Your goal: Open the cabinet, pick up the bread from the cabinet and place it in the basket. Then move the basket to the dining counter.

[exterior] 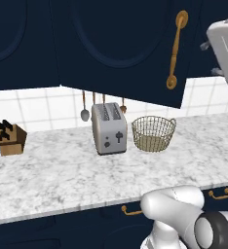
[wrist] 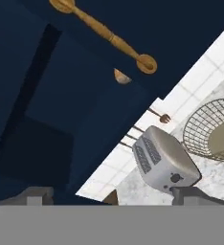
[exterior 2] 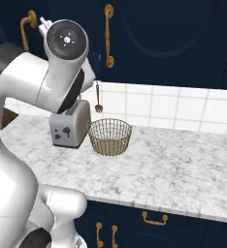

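Note:
The navy cabinet door [exterior: 116, 44] stands swung outward, its curved brass handle [exterior: 176, 48] at the right edge. My hand [exterior: 225, 48] hovers just right of that handle. My gripper [wrist: 115, 196] is open, its tips wide apart and holding nothing, with the handle [wrist: 104, 33] ahead of it. Past the door's edge a small golden-brown rounded shape [wrist: 122, 76] peeks out; it may be the bread. The tan wire basket [exterior: 154, 133] [exterior 2: 110, 137] [wrist: 214, 131] stands empty on the marbled counter, right of the toaster. The dining counter is out of view.
A silver toaster [exterior: 109, 128] [exterior 2: 69, 123] stands beside the basket, and a knife block [exterior: 9, 138] at the far left. Utensils [exterior: 85, 109] hang on the tiled wall. Navy drawers with brass pulls [exterior 2: 154, 219] lie below the counter. My arm [exterior 2: 47, 87] fills the left of the right base view.

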